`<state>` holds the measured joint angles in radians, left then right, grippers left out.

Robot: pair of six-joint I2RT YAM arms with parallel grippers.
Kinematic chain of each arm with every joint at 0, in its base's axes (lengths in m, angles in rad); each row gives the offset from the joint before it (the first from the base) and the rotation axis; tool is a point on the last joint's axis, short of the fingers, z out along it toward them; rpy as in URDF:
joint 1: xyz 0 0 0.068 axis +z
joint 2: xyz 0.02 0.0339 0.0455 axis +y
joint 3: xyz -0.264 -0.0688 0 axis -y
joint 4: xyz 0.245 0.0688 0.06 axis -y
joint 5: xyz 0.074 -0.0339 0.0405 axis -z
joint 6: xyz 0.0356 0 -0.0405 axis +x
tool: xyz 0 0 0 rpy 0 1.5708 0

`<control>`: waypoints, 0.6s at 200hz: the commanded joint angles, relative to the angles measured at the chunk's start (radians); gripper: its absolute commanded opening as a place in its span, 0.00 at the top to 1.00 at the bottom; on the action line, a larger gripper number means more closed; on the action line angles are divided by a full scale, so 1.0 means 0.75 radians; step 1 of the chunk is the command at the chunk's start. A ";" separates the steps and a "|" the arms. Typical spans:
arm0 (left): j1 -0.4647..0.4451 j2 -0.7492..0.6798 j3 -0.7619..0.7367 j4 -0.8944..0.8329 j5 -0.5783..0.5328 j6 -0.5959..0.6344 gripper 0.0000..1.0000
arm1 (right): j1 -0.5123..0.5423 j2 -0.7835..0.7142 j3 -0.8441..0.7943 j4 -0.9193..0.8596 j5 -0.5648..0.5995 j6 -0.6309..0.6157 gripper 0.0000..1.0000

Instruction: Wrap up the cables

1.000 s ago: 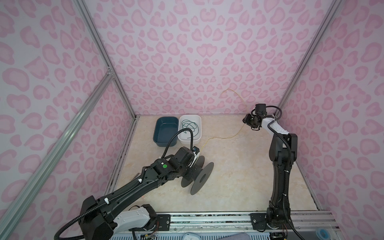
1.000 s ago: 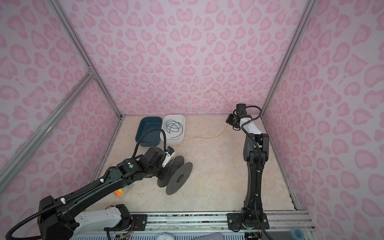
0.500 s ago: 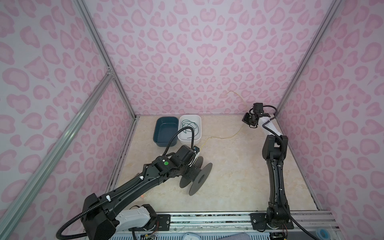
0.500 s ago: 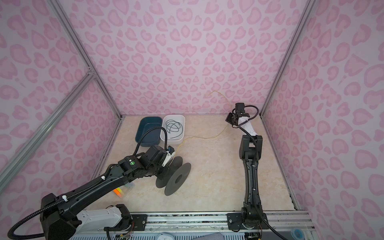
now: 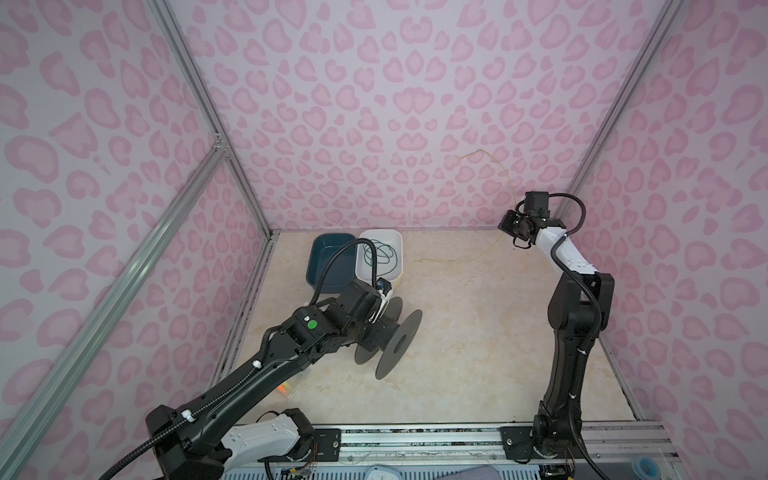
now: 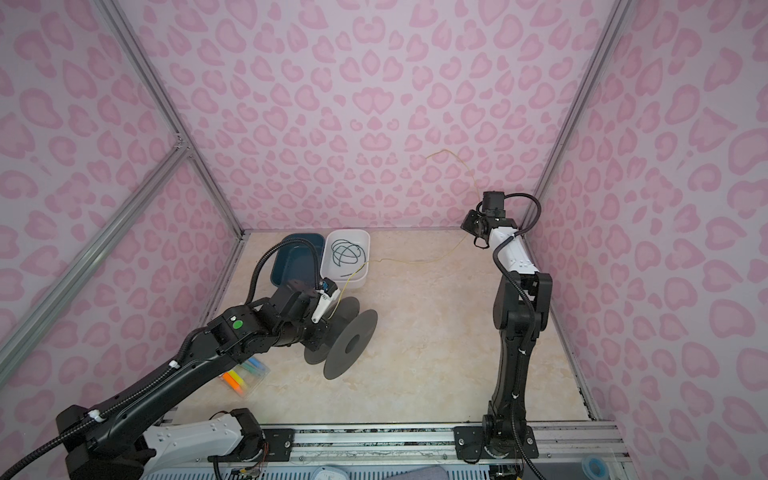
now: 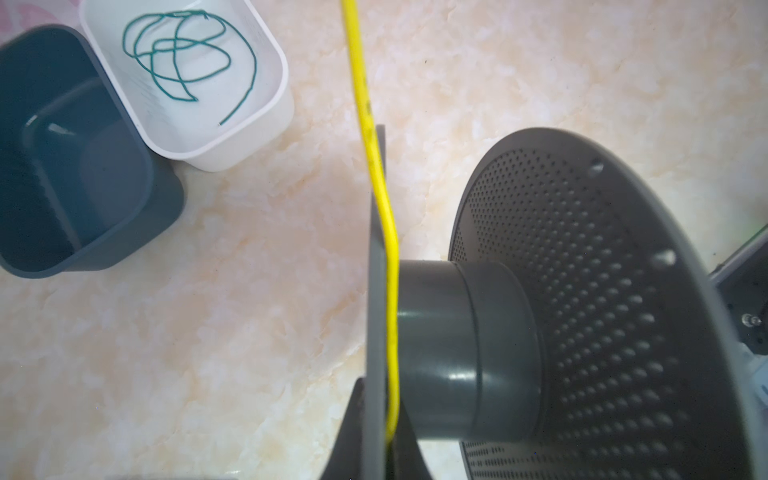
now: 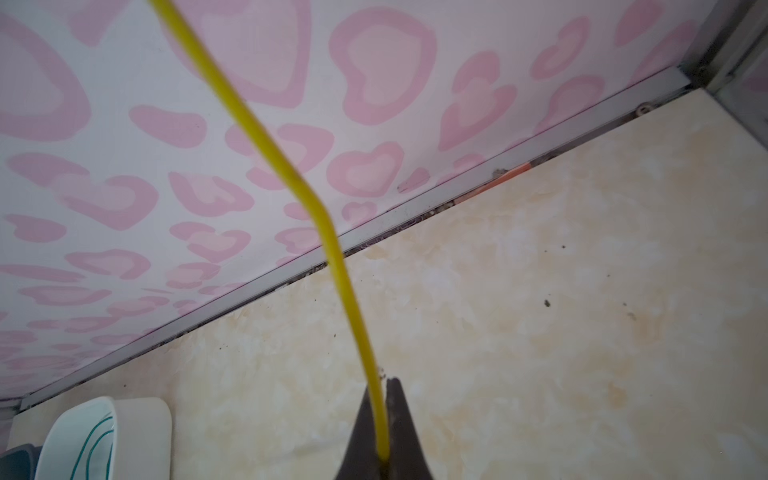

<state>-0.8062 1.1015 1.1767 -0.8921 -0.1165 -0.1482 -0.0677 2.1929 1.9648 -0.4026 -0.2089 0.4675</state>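
The right pincer (image 8: pixel 381 386) is pressed together on the yellow cable (image 8: pixel 332 249), and the thin wire runs up out of the slit between its tips. In both top views this pincer is held high near the back right corner, above the tabletop (image 5: pixel 478 353). That height looks meant to lift the wire clear of the surface so it can feed cleanly. From the grip, one stretch droops down and across the tabletop toward the spool (image 5: pixel 395 340), sagging rather than taut. The free tail arcs up in front of the back wall (image 5: pixel 374 124). At the far end of that stretch the left pincer (image 7: pixel 380 415) is clamped on the rim of one spool flange, with a finger on either side of the disc. The yellow cable lies along the flange's inner face beside the hub and vanishes at the clamp, so it seems pinned there. I judge this grip both steadies the spool and anchors the wire's start so that turns can be laid on. No full turn shows on the hub, so wrapping looks barely begun. The green cable (image 7: pixel 187 54) lies in loose loops inside the white bin (image 7: pixel 232 153), just beside the blue bin (image 7: pixel 124 216). It is well apart from both pincers and untouched, apparently waiting its turn.
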 commanded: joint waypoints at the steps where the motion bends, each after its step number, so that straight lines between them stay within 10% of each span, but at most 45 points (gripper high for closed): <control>1: 0.001 -0.083 0.060 -0.067 -0.042 -0.008 0.96 | -0.018 -0.050 -0.113 0.029 0.100 -0.008 1.00; 56: 0.024 -0.186 0.263 -0.058 -0.078 -0.063 0.96 | -0.005 -0.346 -0.624 0.221 0.118 0.009 1.00; 120: 0.211 -0.103 0.553 0.036 0.258 -0.098 0.96 | 0.015 -0.614 -1.073 0.311 0.197 0.005 1.00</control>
<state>-0.6697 0.9993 1.5276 -0.9703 -0.0345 -0.1837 -0.0681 1.7714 1.2152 -0.2291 -0.1169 0.4793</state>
